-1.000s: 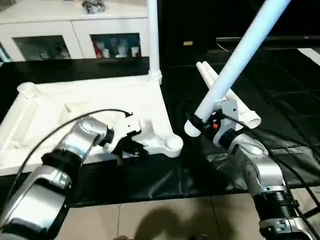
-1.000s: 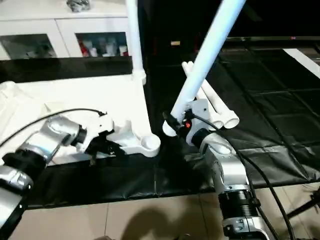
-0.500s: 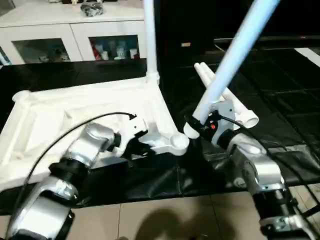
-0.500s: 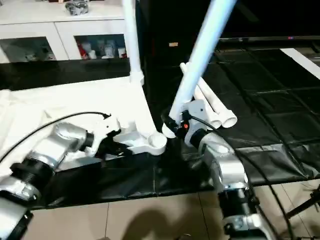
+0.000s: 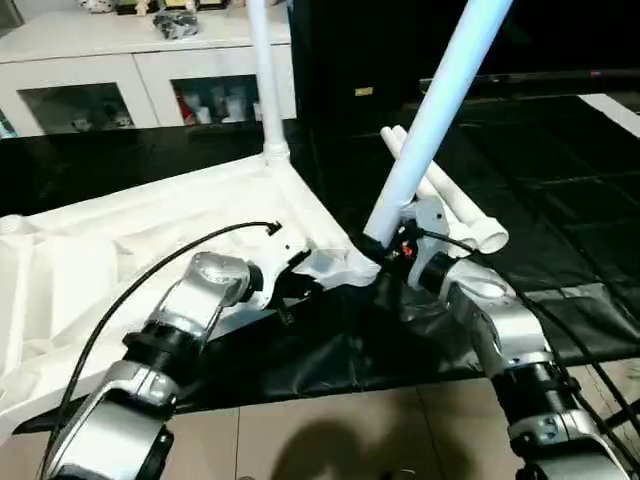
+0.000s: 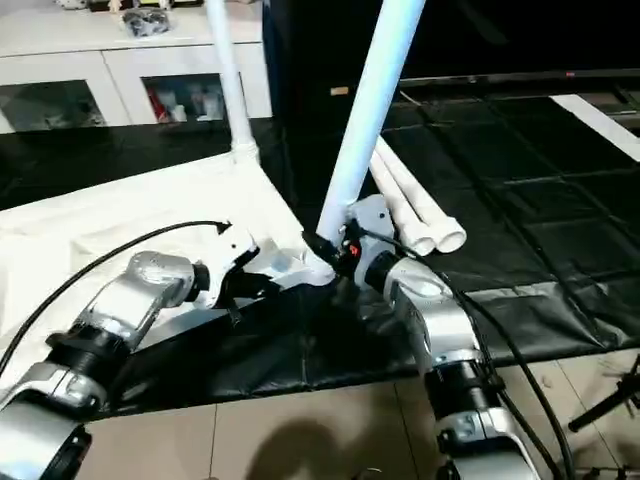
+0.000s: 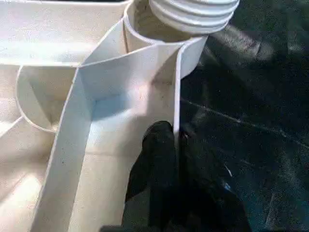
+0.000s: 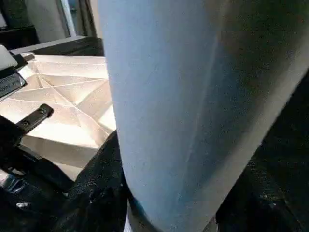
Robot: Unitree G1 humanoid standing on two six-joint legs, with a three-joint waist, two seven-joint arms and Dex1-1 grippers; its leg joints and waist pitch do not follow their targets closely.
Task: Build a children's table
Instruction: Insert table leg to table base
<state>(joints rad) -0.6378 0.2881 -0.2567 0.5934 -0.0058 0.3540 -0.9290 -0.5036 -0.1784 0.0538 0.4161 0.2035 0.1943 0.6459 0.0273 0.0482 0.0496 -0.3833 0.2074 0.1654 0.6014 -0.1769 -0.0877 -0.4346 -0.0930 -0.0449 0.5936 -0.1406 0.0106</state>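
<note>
Left gripper (image 7: 176, 159) fingers pinched nearly closed across thin side wall of table top (image 5: 120, 240), one black finger (image 7: 157, 164) inside the rib bay, the other outside on the black mat (image 5: 560, 200) side; grip sits just short of the near corner socket (image 7: 159, 29). Right gripper (image 5: 392, 245) fingers about half spread and wrapped around the thick lower end of a leg (image 5: 440, 100); held firmly, judging from right wrist view, where white tube fills the space between dark pads. Table top lying underside up on mat, ribs exposed, tilted slightly with near corner drawn toward right arm. One leg already standing upright in far corner socket (image 5: 275, 155). Two spare legs (image 5: 450, 195) lying side by side on mat, beyond right gripper. Held leg: long axis leaning up and away to the right, threaded end (image 7: 193, 12) hanging directly over mouth of near socket, edge just at the rim, not yet seated as far as can be seen. Key relation: socket immediately below and just left of leg tip, right arm nearer. Judged next need: bring axis upright into line with socket bore, then lower and twist, left grip steadying top against turning. Risk: cross-threading if entered still tilted.
</note>
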